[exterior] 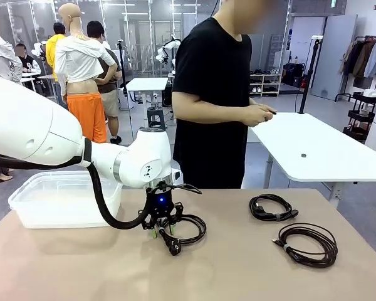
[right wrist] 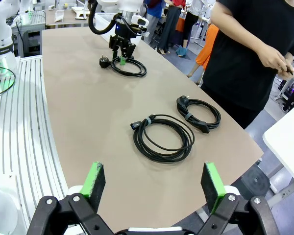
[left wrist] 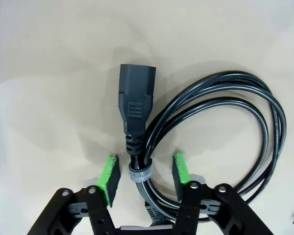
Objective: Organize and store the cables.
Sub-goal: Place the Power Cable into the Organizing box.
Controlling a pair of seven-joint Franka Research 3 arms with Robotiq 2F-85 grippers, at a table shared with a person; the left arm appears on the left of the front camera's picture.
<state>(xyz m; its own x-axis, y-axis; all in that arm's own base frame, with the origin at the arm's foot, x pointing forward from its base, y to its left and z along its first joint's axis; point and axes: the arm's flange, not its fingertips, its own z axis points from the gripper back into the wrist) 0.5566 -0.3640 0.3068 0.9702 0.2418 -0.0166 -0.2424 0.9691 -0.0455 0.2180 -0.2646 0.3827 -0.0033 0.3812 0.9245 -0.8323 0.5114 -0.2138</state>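
Quick status for you: you're basically at step one. The clear plastic bin sits at your left end of the table. All three cables I can count are lying outside it, so going by these shots I'd say nothing is stored yet.

Closest to the bin is the strapped power cord, flat on the table just off the bin's near right corner. Your left gripper is down over it, with the green pads on either side of the grey strap right behind the plug. A sliver of table shows between each pad and the cord, so the claw is straddling it but not grasping anything.

The other two are well apart from the bin, toward the opposite end of the table. One is a small coil with a round plug. The other is a bigger, looser coil, the farthest from the bin. Both look untouched.

Your right gripper hangs out past those two, on the far side from the bin. It's spread wide with nothing between the pads.

So what's left, as I read it, is pretty much everything. You need to pinch this cord at the strap, carry it over the bin wall and drop it in. Then do the same for the other two coils.
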